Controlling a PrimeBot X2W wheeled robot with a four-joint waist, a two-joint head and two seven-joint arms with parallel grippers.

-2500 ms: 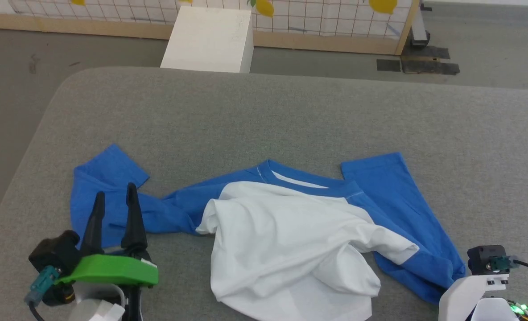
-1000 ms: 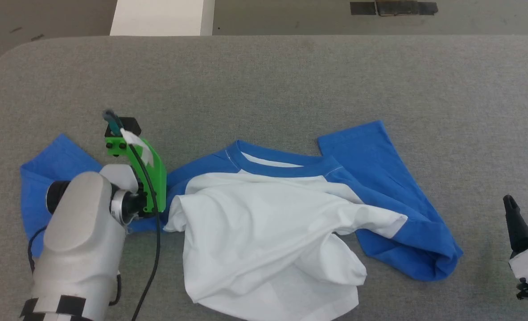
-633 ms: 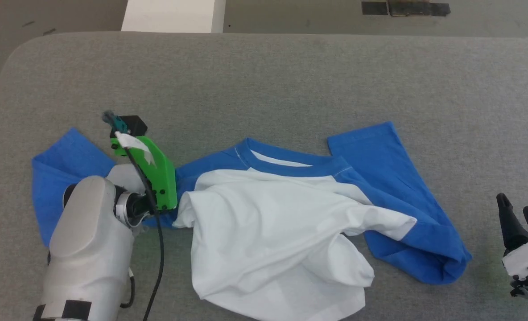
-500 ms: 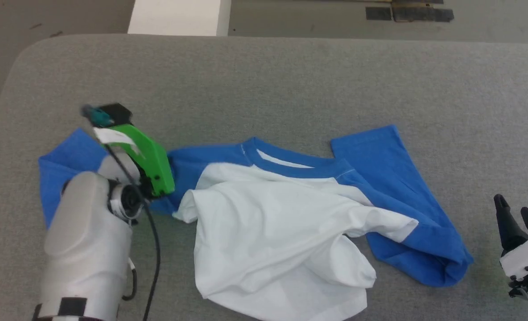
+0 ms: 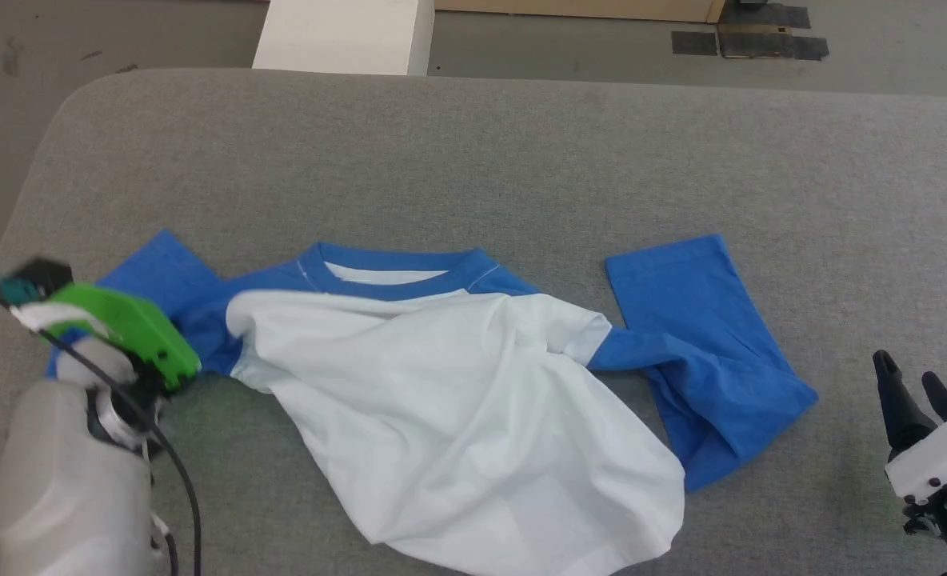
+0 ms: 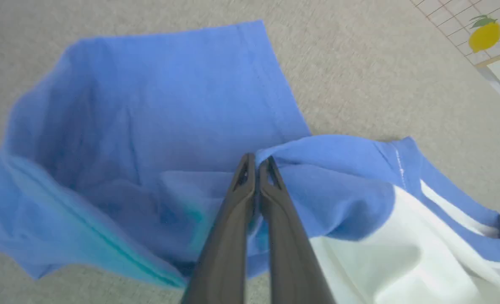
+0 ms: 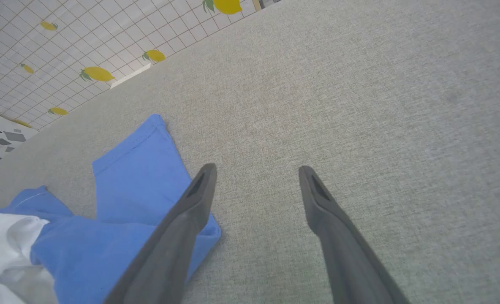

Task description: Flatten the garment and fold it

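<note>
Grey tabletop [image 5: 521,160] carries the garment [image 5: 457,400]; left gripper [image 6: 257,159] seemingly pinches its blue cloth, right gripper [image 7: 257,169] spread beside it.

Left forearm [image 5: 57,480], pale grey, rises from the lower left corner of the head view, with its green wrist bracket [image 5: 125,332] uppermost. Left gripper [image 6: 256,161]: the two dark fingers are pressed together along their length, pinching a fold of the garment [image 6: 157,97]. Right gripper [image 5: 905,370], at lower right: fingers point up and stand spread well apart.
</note>
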